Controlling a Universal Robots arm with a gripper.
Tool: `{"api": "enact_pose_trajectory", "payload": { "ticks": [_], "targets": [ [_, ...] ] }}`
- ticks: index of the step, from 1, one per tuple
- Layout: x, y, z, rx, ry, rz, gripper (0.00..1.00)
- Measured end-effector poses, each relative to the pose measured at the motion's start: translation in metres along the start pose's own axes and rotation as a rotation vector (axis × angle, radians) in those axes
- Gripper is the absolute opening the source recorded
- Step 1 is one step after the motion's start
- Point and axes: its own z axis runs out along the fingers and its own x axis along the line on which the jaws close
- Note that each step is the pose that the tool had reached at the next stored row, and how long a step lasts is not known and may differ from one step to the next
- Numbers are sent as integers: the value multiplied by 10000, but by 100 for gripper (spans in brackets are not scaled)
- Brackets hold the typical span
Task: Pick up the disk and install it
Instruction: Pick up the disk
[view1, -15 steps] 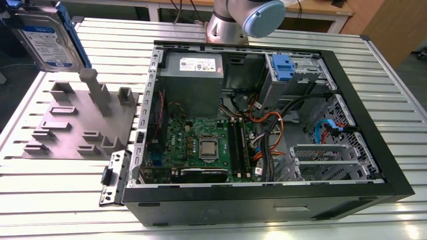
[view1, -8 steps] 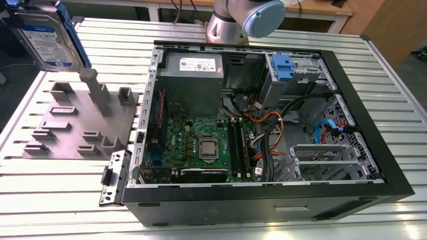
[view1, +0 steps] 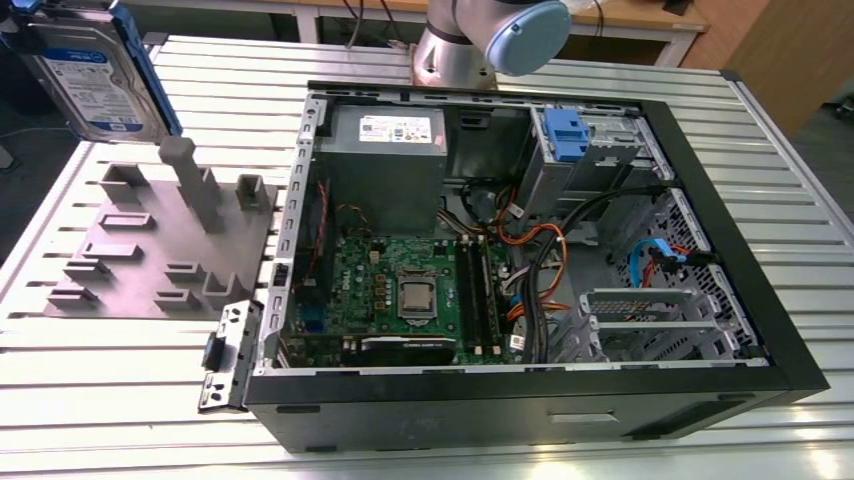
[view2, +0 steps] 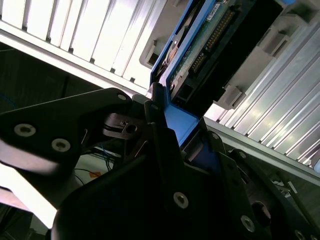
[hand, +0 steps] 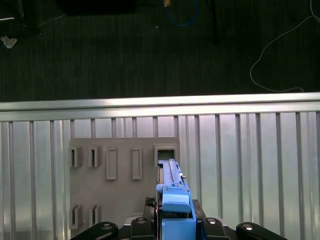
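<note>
Slatted metal table (view1: 120, 420); disk (view1: 87, 75) clamped in tool (hand: 176, 222), long axis vertical.

At ten o'clock in the exterior view, a silver disk (view1: 91, 75) with a white-and-blue label and blue rails is seen. The ribbed table (view1: 120, 390) is silver, the rack (view1: 140, 255) grey, the computer case (view1: 534, 405) black, its circuit board (view1: 354, 275) green.

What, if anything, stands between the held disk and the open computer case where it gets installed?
Nothing visible does. The gripper holds the disk raised above the grey fixture plate, toward the exterior view's left of the computer case, whose open side faces up uncovered. Cables crowd its interior.
</note>
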Motion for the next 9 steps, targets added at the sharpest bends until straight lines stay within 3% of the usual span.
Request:
{"api": "enact_pose_trajectory", "payload": {
  "ticks": [9],
  "targets": [
    [-1,0,-33,0,0,1,36]
  ]
}}
